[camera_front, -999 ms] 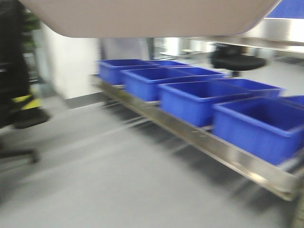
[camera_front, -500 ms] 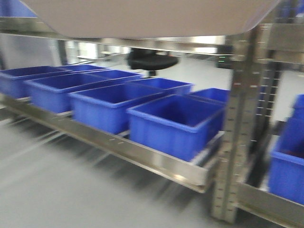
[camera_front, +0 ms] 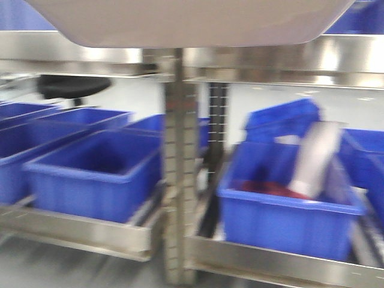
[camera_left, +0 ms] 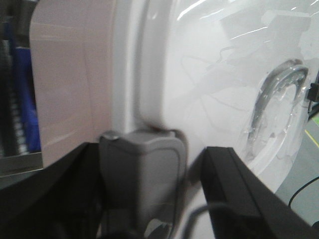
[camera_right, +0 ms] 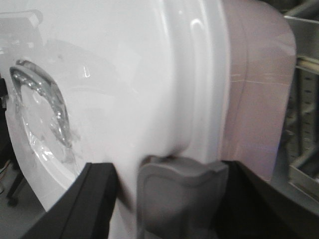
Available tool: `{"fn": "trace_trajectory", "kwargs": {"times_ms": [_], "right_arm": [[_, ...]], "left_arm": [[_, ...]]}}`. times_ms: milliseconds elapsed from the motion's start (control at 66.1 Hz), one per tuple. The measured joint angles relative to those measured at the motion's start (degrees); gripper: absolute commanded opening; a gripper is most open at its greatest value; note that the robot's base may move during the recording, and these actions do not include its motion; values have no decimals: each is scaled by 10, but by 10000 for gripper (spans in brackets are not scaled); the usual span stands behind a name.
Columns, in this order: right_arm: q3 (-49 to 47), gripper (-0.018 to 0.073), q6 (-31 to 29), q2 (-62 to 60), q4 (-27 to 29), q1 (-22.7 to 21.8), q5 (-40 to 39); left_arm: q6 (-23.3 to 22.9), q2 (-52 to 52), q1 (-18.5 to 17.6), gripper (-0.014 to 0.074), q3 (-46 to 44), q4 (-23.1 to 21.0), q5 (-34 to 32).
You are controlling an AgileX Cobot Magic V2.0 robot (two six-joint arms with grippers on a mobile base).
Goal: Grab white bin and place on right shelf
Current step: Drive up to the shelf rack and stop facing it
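Note:
The white bin (camera_front: 180,24) fills the top of the front view, seen from below and held up off the floor. In the left wrist view its glossy lid (camera_left: 209,74) and pinkish side (camera_left: 70,84) are close up. My left gripper (camera_left: 154,155) is shut on the bin, its black fingers either side of a grey latch (camera_left: 142,179). My right gripper (camera_right: 169,174) is shut on the bin the same way, around the other grey latch (camera_right: 182,196). The right shelf (camera_front: 276,259) shows its shiny steel front rail low on the right, past a perforated upright (camera_front: 174,180).
Blue bins sit on the rack's lower level, several on the left (camera_front: 90,168) and one on the right (camera_front: 288,216) holding a white tilted object (camera_front: 315,159) and something red. Another steel rail (camera_front: 270,60) runs above them. A black chair seat (camera_front: 72,85) is behind, at the left.
The front view has swung to the right along the rack. The upright has moved from the right edge to the centre, and the right bay has come into view. The bin stays held.

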Motion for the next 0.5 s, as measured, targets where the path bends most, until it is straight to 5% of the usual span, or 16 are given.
{"fn": "trace_trajectory", "kwargs": {"times_ms": [500], "right_arm": [[0,449,0,0,0,0,0]], "left_arm": [[0,0,0,262,0,0,0]]}}
